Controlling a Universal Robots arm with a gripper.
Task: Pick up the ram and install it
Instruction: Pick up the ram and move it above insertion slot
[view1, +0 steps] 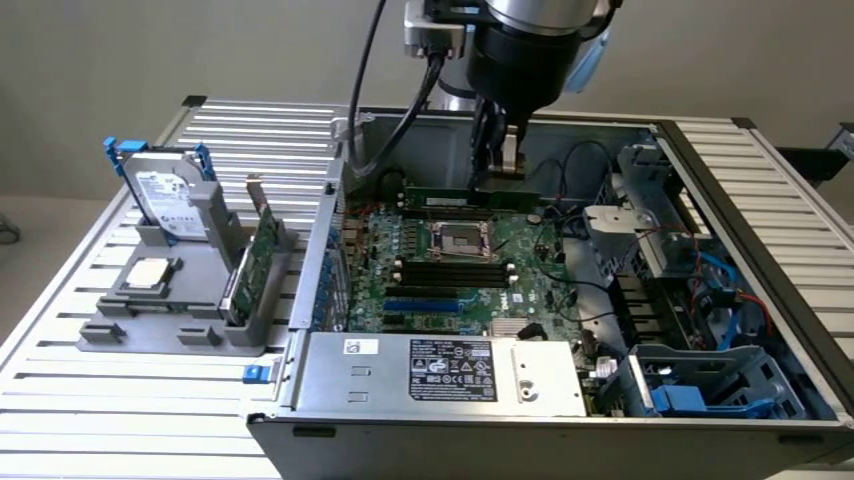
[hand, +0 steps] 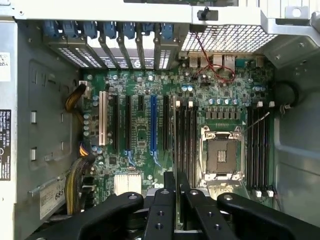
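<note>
The ram (view1: 470, 198) is a long thin green stick, held level by its top edge inside the open computer case. My gripper (view1: 501, 180) comes down from above and is shut on its middle. The stick hangs over the motherboard (view1: 454, 270), on the far side of the CPU socket (view1: 461, 237) in the exterior view. In the wrist view my gripper (hand: 176, 182) has its two black fingers (hand: 167, 205) close together, high above the board. Below lie black memory slots (hand: 186, 135) on one side of the CPU socket (hand: 220, 155) and more slots (hand: 257, 150) on the other.
A grey stand at the exterior view's left carries a hard drive (view1: 167, 195), a green expansion card (view1: 254, 265) and a processor chip (view1: 150, 272). The power supply (view1: 441, 365), a blue drive cage (view1: 694, 390), loose cables (view1: 587, 215) and the case walls (view1: 327, 230) hem in the board.
</note>
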